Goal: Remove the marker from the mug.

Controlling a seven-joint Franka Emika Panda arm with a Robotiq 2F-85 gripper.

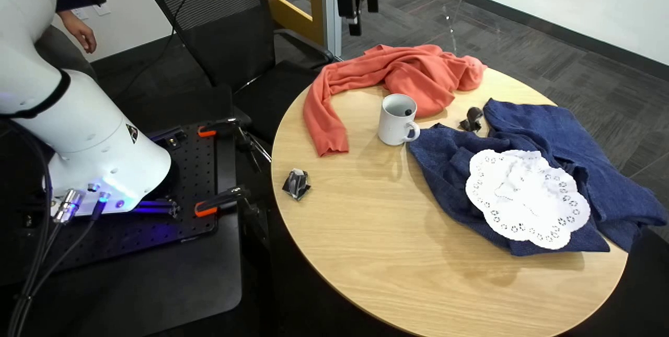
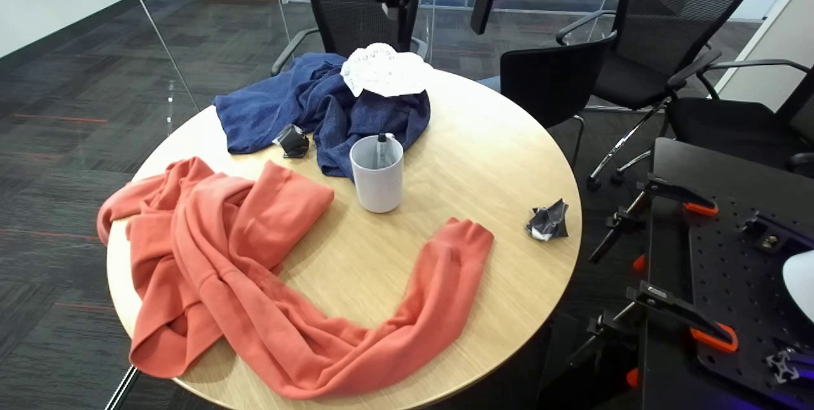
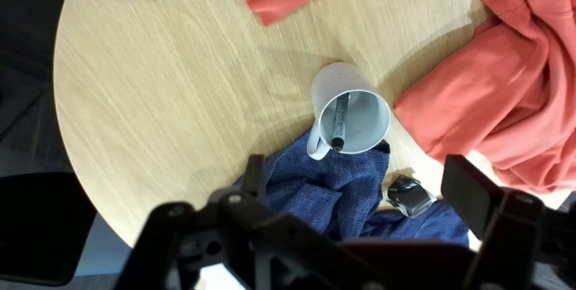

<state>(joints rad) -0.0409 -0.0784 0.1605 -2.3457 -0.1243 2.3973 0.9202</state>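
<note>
Pincer, marker below in mug.

In an exterior view I have the mug upright near the middle of the frame. Of the marker I make out just a dark end within the mouth. My gripper hangs at the top, well apart from the mug. A red cloth arches past the mug's upper side; at right, a doily lies on a blue cloth. One black scrap sits near the left edge of the surface, another scrap between the cloths. The white arm stands at left.
</note>
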